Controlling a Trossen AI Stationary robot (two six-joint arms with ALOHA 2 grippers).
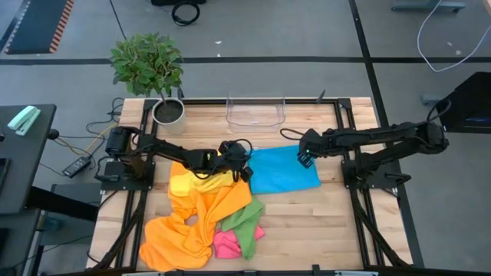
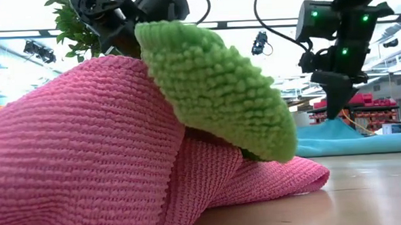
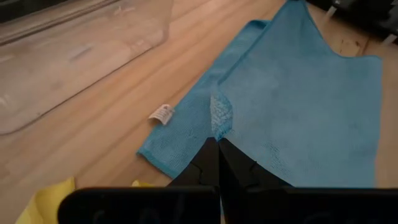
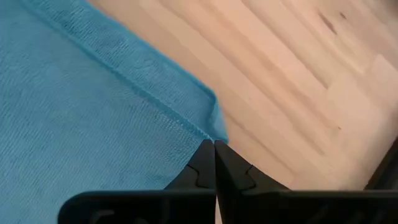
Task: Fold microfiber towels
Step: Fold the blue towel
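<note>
The blue microfiber towel [image 1: 284, 170] lies doubled over at the centre of the high view, on the wooden counter [image 1: 337, 222], just below the clear plastic bin [image 1: 255, 112]. The other towels sit heaped at lower left: an orange towel [image 1: 196, 222], a yellow towel [image 1: 186, 182], a green towel [image 1: 244, 222] and a pink towel [image 1: 225, 244].

The left tool [image 1: 236, 156] is at the blue towel's left edge, fingers pressed together; in its wrist view a small pucker of cloth [image 3: 221, 115] rises just at the tips, though I cannot tell whether it is pinched. The right tool [image 1: 306, 157] is over the towel's upper right corner, fingers likewise shut, the tips at the hemmed corner [image 4: 211, 118].

The cloth looks light, limp and grippy; it should drape and wrinkle rather than hold shape, so the hemmed corners are the best places to take hold.

A small white tag [image 3: 163, 113] sticks out at one edge; its print is unreadable.
</note>
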